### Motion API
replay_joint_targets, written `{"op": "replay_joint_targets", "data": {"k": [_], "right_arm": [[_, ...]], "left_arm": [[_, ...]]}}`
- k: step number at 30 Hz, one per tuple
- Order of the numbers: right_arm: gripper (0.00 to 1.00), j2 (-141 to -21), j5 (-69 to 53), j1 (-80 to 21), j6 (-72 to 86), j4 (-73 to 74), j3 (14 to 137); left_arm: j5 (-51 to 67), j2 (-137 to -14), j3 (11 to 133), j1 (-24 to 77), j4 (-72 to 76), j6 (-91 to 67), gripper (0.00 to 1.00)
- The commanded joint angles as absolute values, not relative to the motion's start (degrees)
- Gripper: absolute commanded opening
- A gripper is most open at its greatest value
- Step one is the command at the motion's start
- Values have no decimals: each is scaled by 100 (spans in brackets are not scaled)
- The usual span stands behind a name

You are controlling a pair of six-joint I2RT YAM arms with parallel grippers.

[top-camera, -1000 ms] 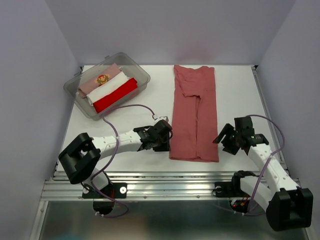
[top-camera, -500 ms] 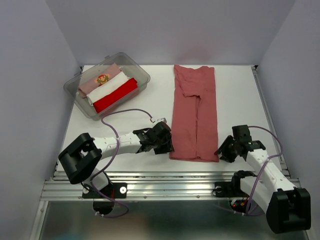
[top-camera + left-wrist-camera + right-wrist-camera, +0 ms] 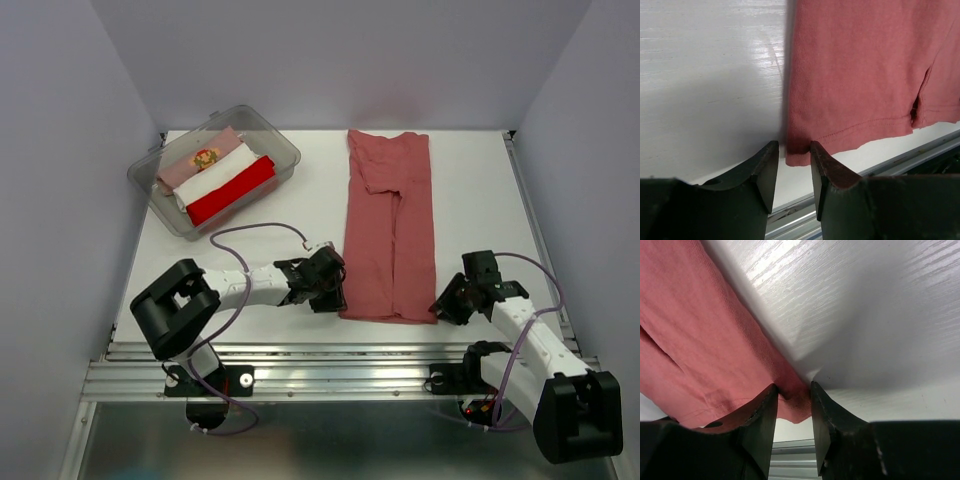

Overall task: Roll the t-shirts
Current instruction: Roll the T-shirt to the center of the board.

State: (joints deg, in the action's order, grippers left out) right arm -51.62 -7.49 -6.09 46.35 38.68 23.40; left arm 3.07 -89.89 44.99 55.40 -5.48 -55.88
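A large brick-red t-shirt (image 3: 390, 220) lies flat and folded lengthwise on the white table, its hem toward me. My left gripper (image 3: 335, 290) sits at the hem's near-left corner. In the left wrist view the corner (image 3: 799, 152) lies between the open left gripper's (image 3: 792, 147) tips, a thin gap on one side. My right gripper (image 3: 440, 305) is at the near-right corner. In the right wrist view the t-shirt (image 3: 695, 340) bunches there, and the right gripper (image 3: 792, 390) is closing on it. Pale pink (image 3: 205, 158), white (image 3: 220, 172) and bright red (image 3: 232, 190) rolled t-shirts lie in the tub.
The clear plastic tub (image 3: 285, 150) stands at the back left of the table. The metal rail (image 3: 330, 355) along the table's near edge runs just in front of both grippers. Grey walls close in the left, right and back sides.
The right arm came down and in to the shirt's near-right corner and its jaws narrowed onto the cloth. The left gripper slid closer to the near-left corner.
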Motion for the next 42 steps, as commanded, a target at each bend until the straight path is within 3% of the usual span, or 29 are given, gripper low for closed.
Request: {"op": "replay_joint_targets", "data": {"k": [1, 6, 9, 10, 14, 18, 34, 42], "right_arm": [[37, -5194, -668, -694, 4676, 3683, 2285], [36, -5194, -624, -694, 4702, 3709, 2294], [35, -5177, -607, -694, 4711, 3753, 2311], [33, -5177, -606, -747, 4711, 3753, 2320], [20, -5168, -686, -747, 4667, 3797, 2425], [1, -5168, -686, -747, 4676, 3788, 2566], [1, -5598, -27, -747, 4693, 3621, 3568], [1, -5994, 141, -747, 4588, 3331, 3735]], "left_arm": [[299, -9079, 4597, 5555, -641, -5599, 43], [290, -9228, 4684, 5563, -747, -5564, 43], [290, -9255, 4737, 5555, -756, -5528, 25], [299, -9255, 4755, 5555, -756, -5520, 14], [360, -9308, 4895, 5555, -800, -5458, 0], [369, -9281, 5115, 5546, -914, -5405, 0], [-281, -9536, 6459, 5247, -1784, -4852, 0], [-106, -9536, 6373, 5027, -1626, -4887, 0]]}}
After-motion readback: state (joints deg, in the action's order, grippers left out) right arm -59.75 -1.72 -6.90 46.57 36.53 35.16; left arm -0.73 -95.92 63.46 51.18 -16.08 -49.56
